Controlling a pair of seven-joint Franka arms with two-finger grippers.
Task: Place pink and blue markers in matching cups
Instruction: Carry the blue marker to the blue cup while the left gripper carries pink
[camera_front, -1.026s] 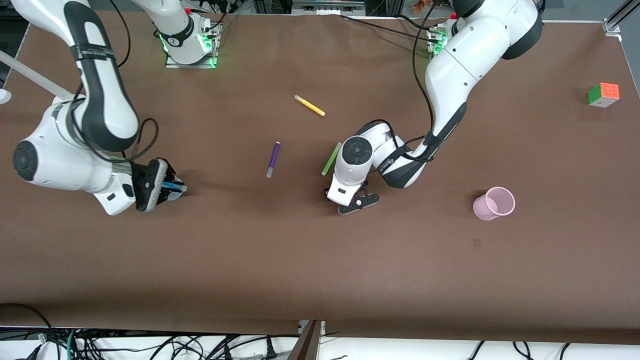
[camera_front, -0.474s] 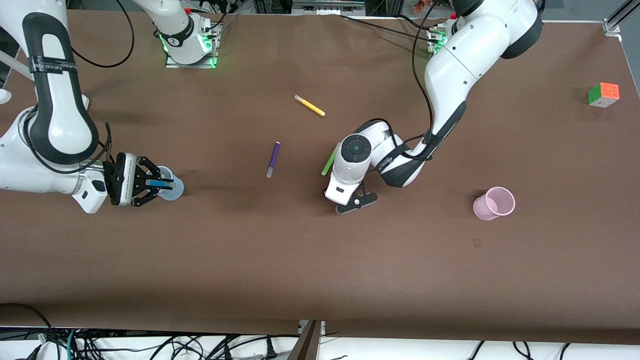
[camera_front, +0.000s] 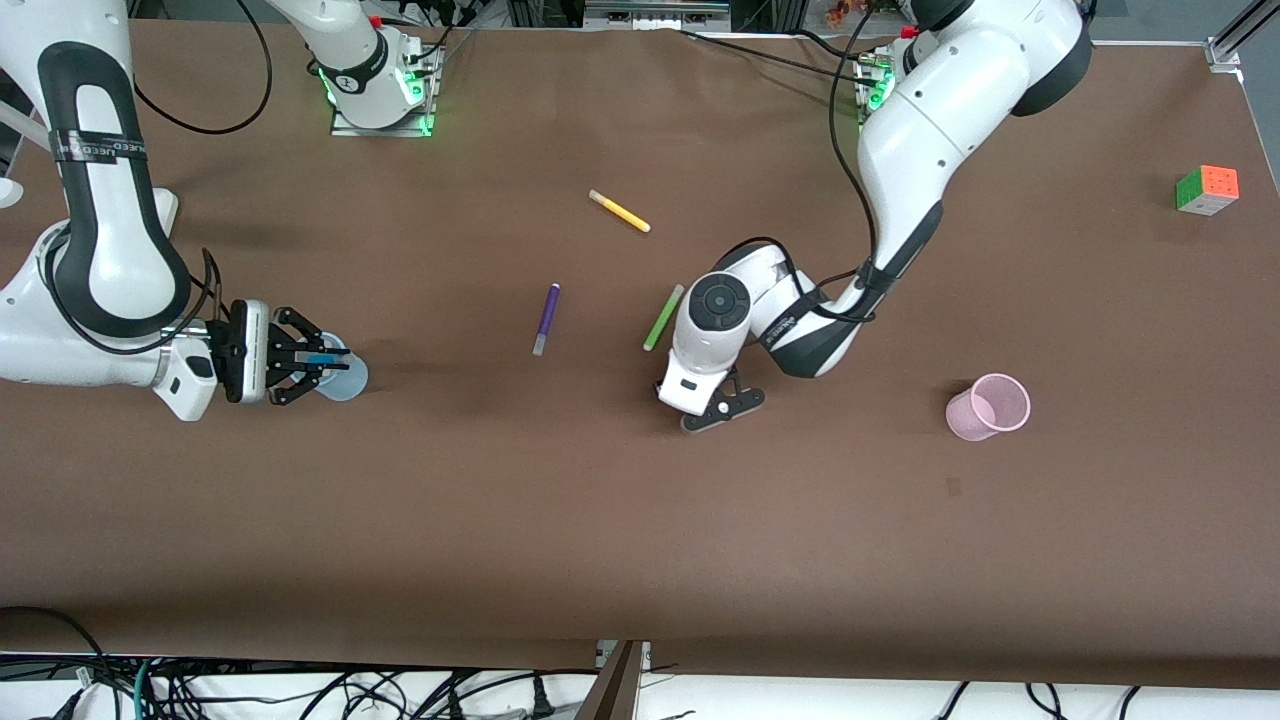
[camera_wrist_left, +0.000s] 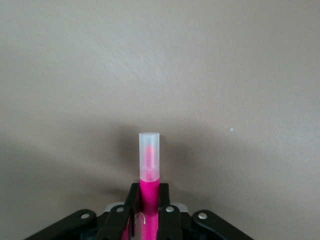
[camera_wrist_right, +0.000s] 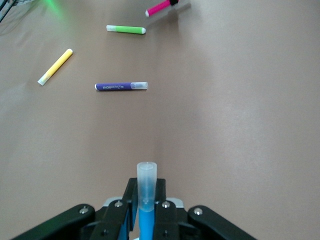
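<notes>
Shifting slightly toward pink cup (camera_front: 988, 407), left gripper (camera_front: 722, 410) clamping pink marker (camera_wrist_left: 149, 165); right gripper (camera_front: 300, 358) gripping blue marker (camera_wrist_right: 146, 192) over blue cup (camera_front: 345, 378), needing centring before release.

Right gripper (camera_front: 318, 362) hangs near the table's right-arm end, fingers clamped; left gripper (camera_front: 722, 407) hangs mid-table, fingers clamped.

Table cover (camera_front: 600, 520) is looking like matt brown paper or felt, faint fibrous grain. Pink cup (camera_front: 988, 407) at its 3 o'clock end is reading as translucent plastic, blue cup (camera_front: 345, 378) the same. Pink marker (camera_wrist_left: 149, 170) is showing glossy plastic barrel, frosted cap. Arm shells (camera_front: 930, 120) are showing glossy white plastic.
</notes>
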